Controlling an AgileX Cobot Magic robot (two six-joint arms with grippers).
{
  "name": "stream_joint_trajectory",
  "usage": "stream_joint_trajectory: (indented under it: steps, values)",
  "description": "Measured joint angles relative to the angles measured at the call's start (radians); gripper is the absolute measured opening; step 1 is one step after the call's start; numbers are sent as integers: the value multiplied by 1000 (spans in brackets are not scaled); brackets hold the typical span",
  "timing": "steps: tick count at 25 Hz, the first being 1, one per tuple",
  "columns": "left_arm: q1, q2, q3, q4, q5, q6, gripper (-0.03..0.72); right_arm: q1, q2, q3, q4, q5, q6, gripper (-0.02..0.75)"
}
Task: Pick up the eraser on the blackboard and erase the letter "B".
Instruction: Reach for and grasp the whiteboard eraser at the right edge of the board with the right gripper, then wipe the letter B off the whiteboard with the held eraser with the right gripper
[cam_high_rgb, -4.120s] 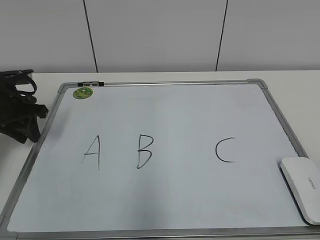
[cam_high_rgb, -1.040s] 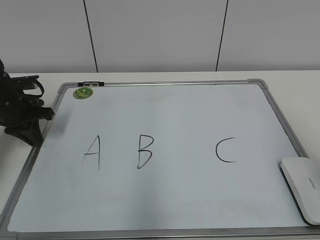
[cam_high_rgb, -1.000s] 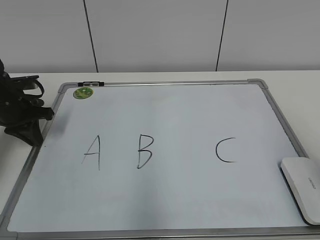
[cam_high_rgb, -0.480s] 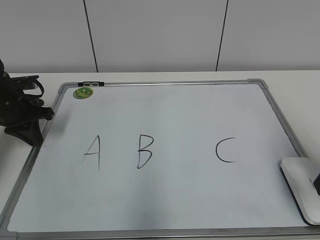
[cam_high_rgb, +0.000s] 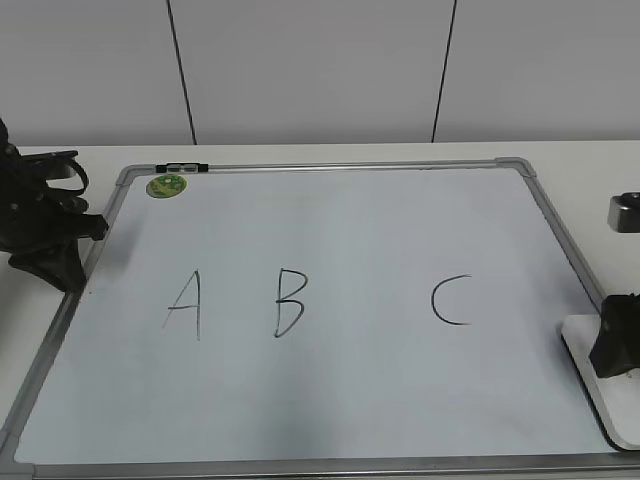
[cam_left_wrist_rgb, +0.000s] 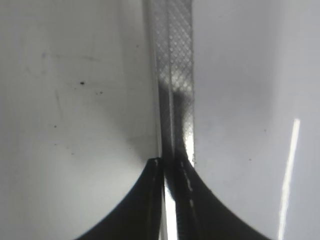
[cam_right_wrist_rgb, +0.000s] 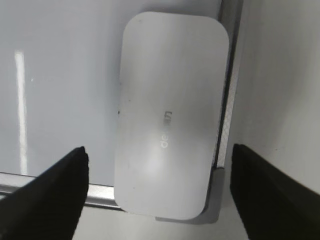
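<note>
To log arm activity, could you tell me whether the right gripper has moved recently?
Yes: the right gripper has entered from the right edge, now above the eraser at the whiteboard's corner.

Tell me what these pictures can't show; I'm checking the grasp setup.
- Flat white plastic eraser: exterior view, partly covered by the right tool and cut by the frame edge.
- Grey print on it: right wrist view, too blurred to read.
- Left tool: left wrist view, cut off behind the closed tips.

The flat white eraser lies at the blackboard's four o'clock corner; the letter "B" stays unerased, left of centre.
</note>
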Motion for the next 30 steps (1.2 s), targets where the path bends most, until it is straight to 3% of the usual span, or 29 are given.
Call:
stream_joint_trajectory:
  steps: [15,23,30]
  values:
    - [0,0,0,-2,0,0,31,0,175,-5,0,-106,-5,645]
    - [0,0,0,-2,-2,0,31,0,183,-5,11,-108,-5,536]
    - [0,0,0,-4,-3,0,31,0,190,-72,13,29,-7,533]
